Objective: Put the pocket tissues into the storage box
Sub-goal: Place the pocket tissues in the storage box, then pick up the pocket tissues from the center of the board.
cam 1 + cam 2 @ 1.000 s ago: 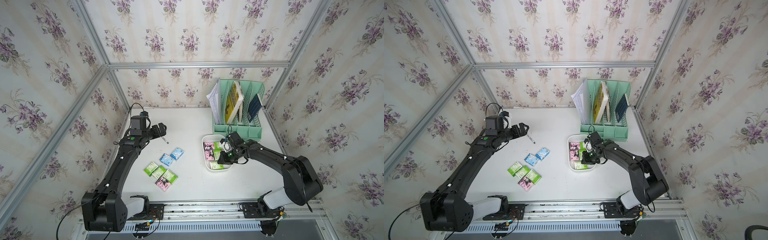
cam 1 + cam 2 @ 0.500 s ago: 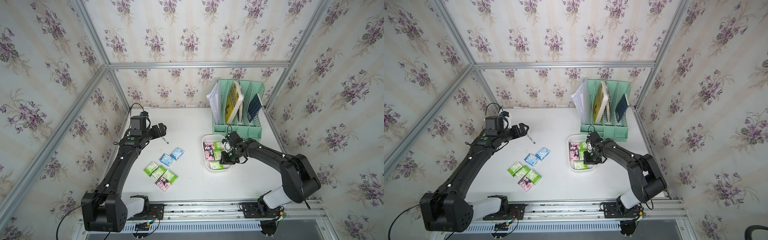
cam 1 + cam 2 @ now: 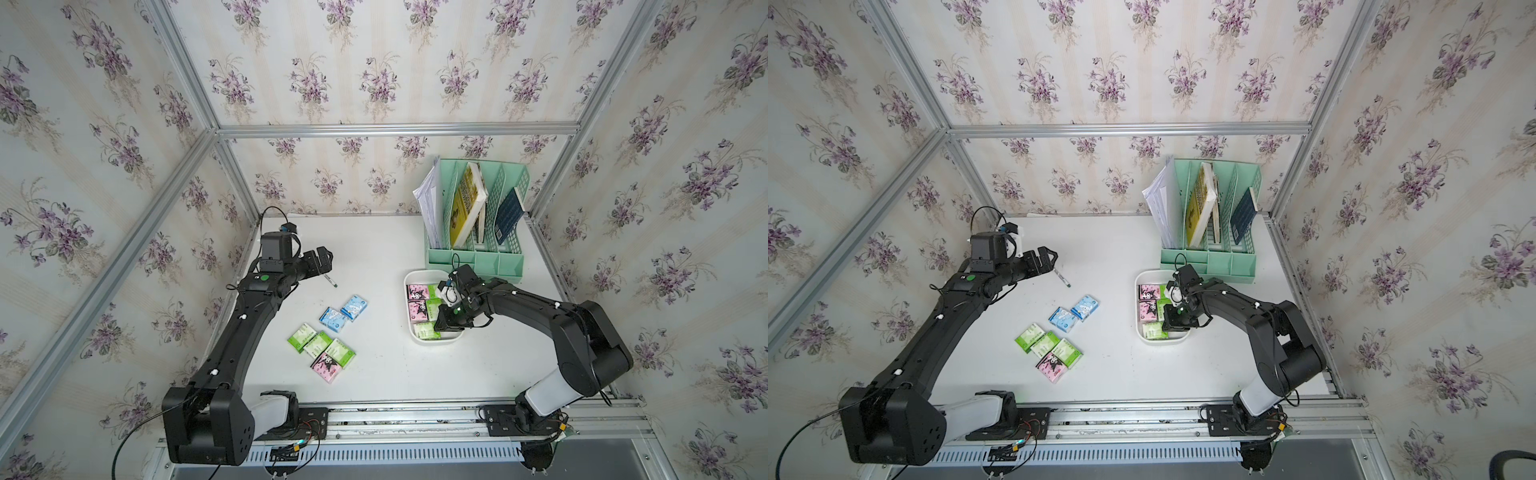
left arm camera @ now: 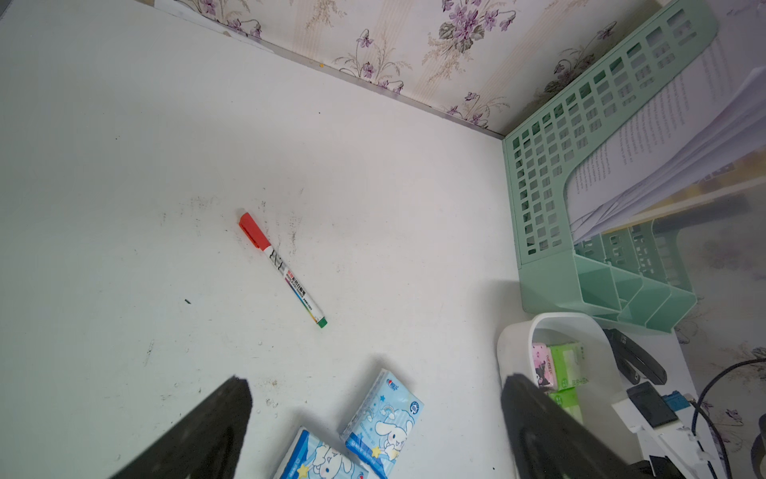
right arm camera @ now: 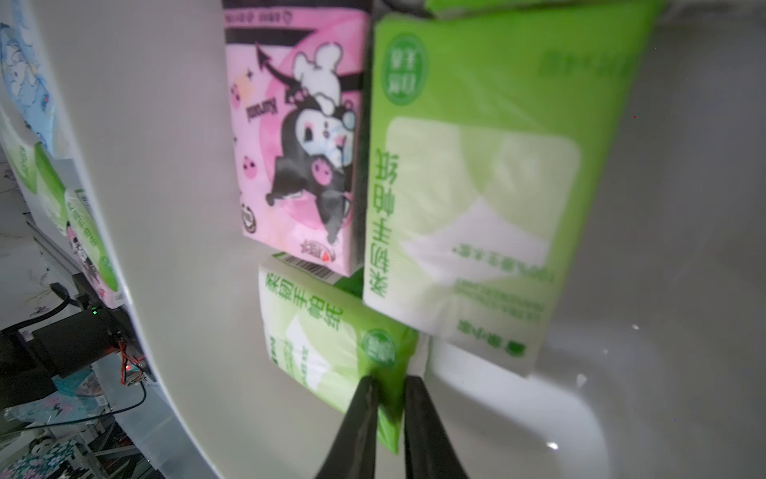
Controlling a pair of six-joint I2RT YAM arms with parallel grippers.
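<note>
- Inside the storage box (image 3: 430, 272), at the end nearest the robot bases, the right gripper (image 5: 391, 385) is part open at the corner of a green packet (image 5: 331, 331). The green wrapper is visible between its two fingers.
- In the right wrist view a pink packet (image 5: 294, 137) and a second green packet (image 5: 476, 186) lie side by side in the box, both overlapping the one at the gripper. Whether that one is lifted off the box floor cannot be told.
- In both top views, more pink and green packets fill the box's far half, the pink ones along the wall facing the left arm.
- Outside the box, well apart from it on the left arm's side, six pocket tissues (image 3: 326, 336) lie on the table (image 3: 395, 374): two light blue, three green and one pink, close together.
- Farther from the box on that side, the left gripper (image 4: 377, 379) hangs above the table with its jaws spread wide and nothing between them.
- A marker pen (image 4: 282, 267) lies flat below it.
- Just beside the box's far end stands the file organiser (image 3: 473, 257), holding papers and books.
</note>
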